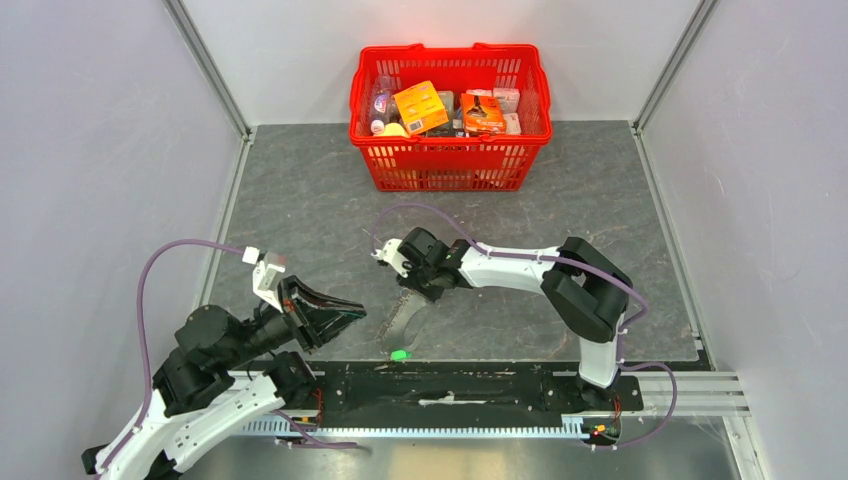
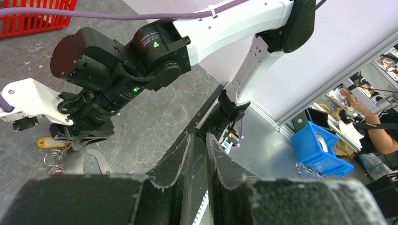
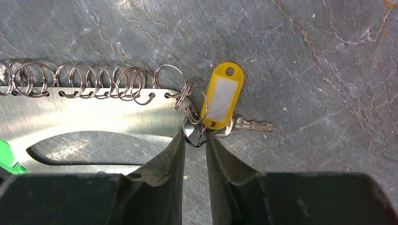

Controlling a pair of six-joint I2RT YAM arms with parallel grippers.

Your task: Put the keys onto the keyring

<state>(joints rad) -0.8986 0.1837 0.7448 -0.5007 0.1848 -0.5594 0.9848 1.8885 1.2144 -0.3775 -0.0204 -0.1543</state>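
The keyring (image 3: 94, 119) is a flat oval metal loop lying on the table, with a row of wire rings (image 3: 84, 79) along one side. The yellow key (image 3: 223, 96), a tag with a metal blade, lies at the loop's end, hooked to small rings. My right gripper (image 3: 195, 137) points down with its fingertips closing on one of those small rings. The green key (image 1: 400, 354) lies near the table's front edge, just below the keyring (image 1: 405, 315). My left gripper (image 1: 355, 312) hovers left of the keyring, and its jaws (image 2: 199, 137) stand narrowly apart with nothing between them.
A red basket (image 1: 450, 165) full of packaged goods stands at the back middle of the table. A black rail (image 1: 450, 385) runs along the front edge between the arm bases. The right arm (image 2: 225, 28) crosses the left wrist view.
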